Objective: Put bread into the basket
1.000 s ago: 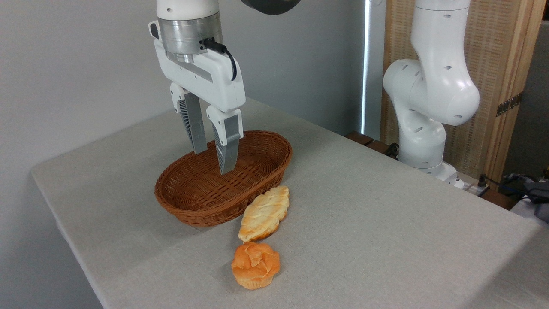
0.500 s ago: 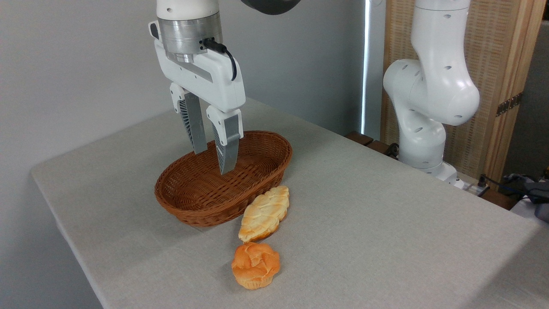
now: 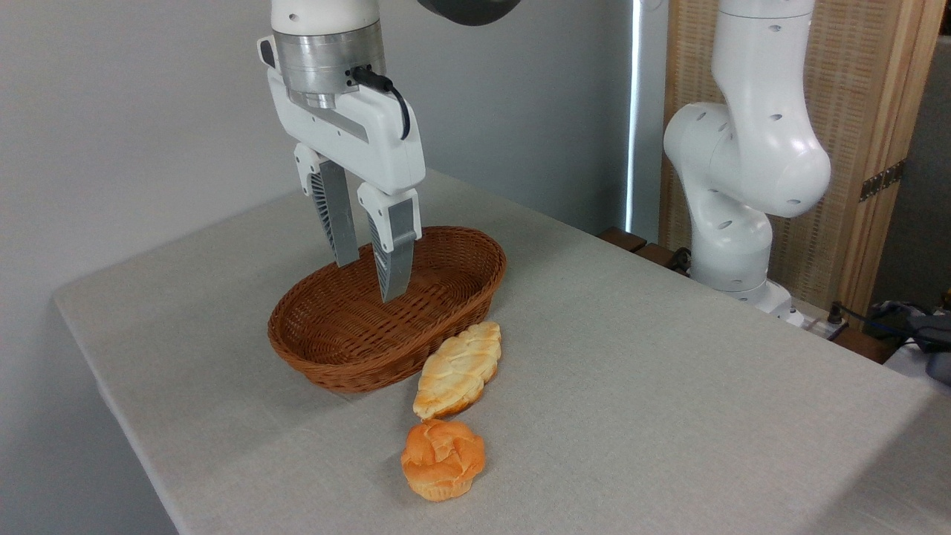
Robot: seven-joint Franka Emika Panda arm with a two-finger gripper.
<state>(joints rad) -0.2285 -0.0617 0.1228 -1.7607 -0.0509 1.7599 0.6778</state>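
Jaws: gripper [image 3: 370,276] hangs over the basket [image 3: 338,349], parted, empty.
Bread [image 3: 443,458]: on worktop, nearest the front edge, just in front of braided loaf [image 3: 458,368].
Handling: likely light, soft, crushable; pinch gently across its paler base.

Text: none readable anywhere.
Arm [image 3: 743,148]: no brand, no nos.
Gripper [image 3: 369,279]: housing plain, no label.
Basket [image 3: 327,357], bread [image 3: 443,459]: no tags/signs.

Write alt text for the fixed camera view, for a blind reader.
A robot claw hangs open and empty above an empty wicker basket on a grey table. In front of the basket lie a braided loaf and, nearer, a round orange bun.
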